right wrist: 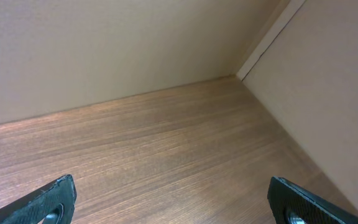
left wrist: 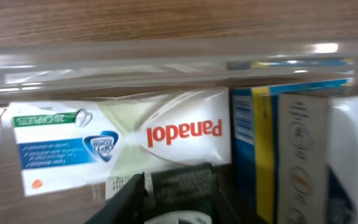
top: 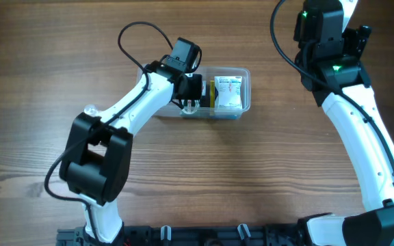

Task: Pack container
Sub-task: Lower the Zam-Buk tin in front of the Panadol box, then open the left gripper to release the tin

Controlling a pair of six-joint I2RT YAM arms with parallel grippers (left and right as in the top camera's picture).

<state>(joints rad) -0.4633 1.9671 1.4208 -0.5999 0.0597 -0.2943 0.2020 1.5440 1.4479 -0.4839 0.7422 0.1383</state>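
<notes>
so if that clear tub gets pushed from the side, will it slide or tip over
Probably slides rather than tips: the container is broad and sits flat on the smooth wooden table. Likely light: thin clear plastic holding a few small cardboard boxes. Its walls may flex if squeezed.

the left gripper (top: 191, 102) occupies the left half of the container (top: 226, 115); upright boxes (top: 228, 93) fill its right half. the table (top: 265, 171) in front and to its right lies open.
</notes>
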